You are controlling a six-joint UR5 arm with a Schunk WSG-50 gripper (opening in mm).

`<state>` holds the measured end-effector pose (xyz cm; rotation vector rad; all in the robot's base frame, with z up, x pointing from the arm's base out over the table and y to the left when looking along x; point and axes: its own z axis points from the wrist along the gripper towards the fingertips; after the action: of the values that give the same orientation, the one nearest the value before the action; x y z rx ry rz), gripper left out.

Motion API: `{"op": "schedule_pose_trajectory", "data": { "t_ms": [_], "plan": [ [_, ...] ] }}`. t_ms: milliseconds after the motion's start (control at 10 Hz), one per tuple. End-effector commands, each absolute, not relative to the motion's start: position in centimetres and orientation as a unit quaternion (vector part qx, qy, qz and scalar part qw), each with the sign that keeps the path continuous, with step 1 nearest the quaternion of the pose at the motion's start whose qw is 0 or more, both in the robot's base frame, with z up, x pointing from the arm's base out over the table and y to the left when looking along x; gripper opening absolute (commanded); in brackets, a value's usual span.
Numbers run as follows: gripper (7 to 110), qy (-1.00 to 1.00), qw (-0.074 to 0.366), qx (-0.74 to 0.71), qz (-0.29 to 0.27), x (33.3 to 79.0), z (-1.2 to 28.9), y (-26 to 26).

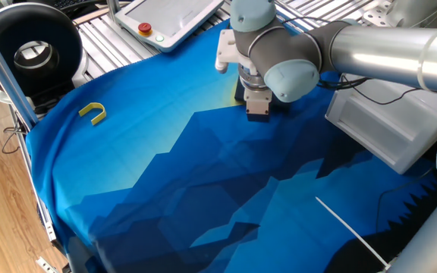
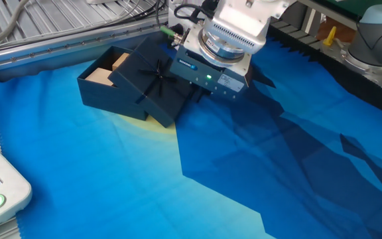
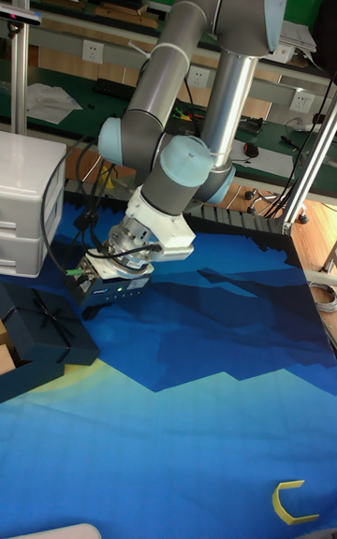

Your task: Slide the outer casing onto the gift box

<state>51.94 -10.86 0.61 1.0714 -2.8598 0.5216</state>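
Gripper [image 2: 194, 93] sits low beside the outer casing [image 2: 152, 85], fingers hidden so can't tell if it's open or gripping. Casing's upper left of frame, partly over the gift box [image 2: 101, 78], tan inside showing.

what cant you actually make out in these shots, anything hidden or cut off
- Gripper fingers: in the other fixed view the wrist housing covers them, so open or shut is unclear.
- Outer casing: in one fixed view the arm blocks most of it; how far it overlaps the gift box is hard to judge.
- Gift box in the tall fixed view: cut off by the left edge.
- Yellow U-shaped piece: too small for detail.
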Motion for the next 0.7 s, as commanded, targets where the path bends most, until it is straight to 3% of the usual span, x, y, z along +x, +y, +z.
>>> {"op": "schedule_pose_trajectory", "data": {
  "t_ms": [0,600],
  "plan": [
    [7,-0.923,0.031,0.353,0.154,51.7,-0.9,-11.2],
    [7,-0.923,0.039,0.342,0.172,51.9,-0.7,-12.3]
  ]
}}
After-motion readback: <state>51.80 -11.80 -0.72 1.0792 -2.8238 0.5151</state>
